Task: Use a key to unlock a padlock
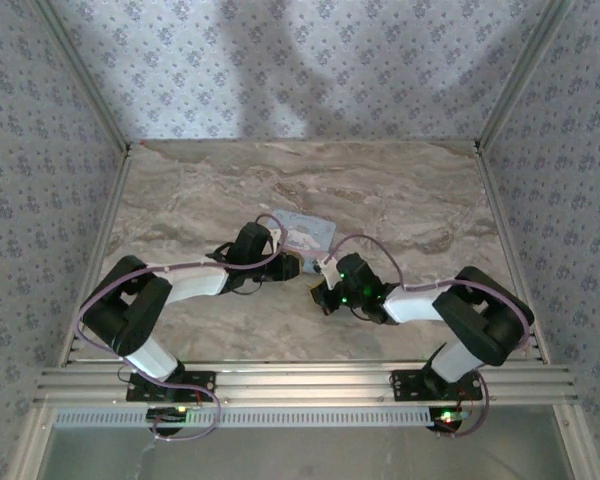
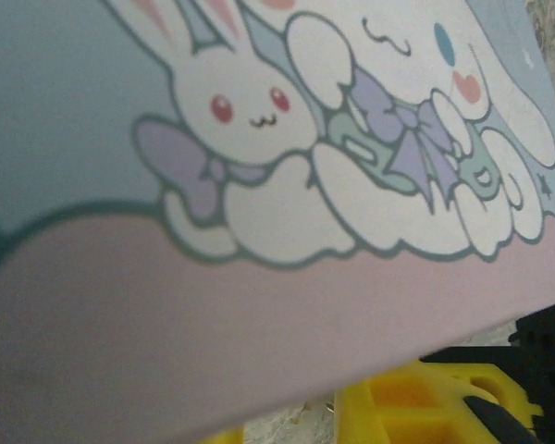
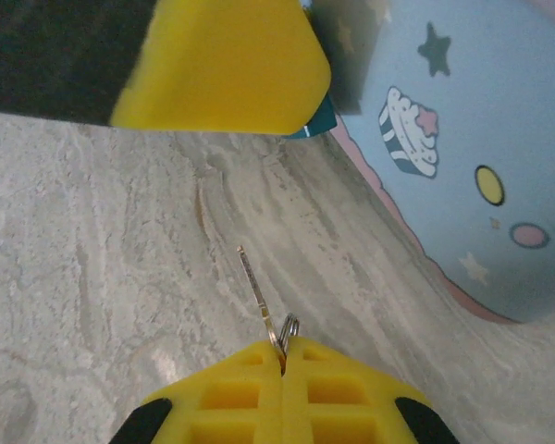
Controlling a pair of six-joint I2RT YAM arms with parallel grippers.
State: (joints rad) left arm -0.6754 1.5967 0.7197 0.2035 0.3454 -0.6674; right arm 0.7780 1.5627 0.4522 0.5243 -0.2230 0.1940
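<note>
The right gripper (image 3: 284,356) is clamped on the key (image 3: 257,294). Its two yellow fingers are pressed together, and the thin silvery blade sticks out from between the tips. The blade slants up and away over the marble table (image 3: 92,277). A small metal key ring (image 3: 289,326) pokes out just beside the blade at the fingertips.

Beyond the key tip and apart from it, a broad yellow finger pad (image 3: 222,65) of the left gripper (image 1: 288,266) crosses the top of the right wrist view. A sliver of the teal padlock (image 3: 320,118) peeks out at that pad's lower right corner, touching it (most of the lock is hidden behind the pad). I cannot tell whether the left gripper is closed on the lock, because its other finger is out of sight there.

From above, the two grippers face each other near the middle of the table, close but not touching. The right gripper (image 1: 325,295) sits at the end of the right arm (image 1: 450,305), which bends inward from its base. The left arm (image 1: 180,285) folds at the elbow and reaches right.

A pale blue cartoon-printed tin (image 1: 305,230) lies just behind both grippers. Its lid, printed with white rabbits, looms close in the left wrist view.
</note>
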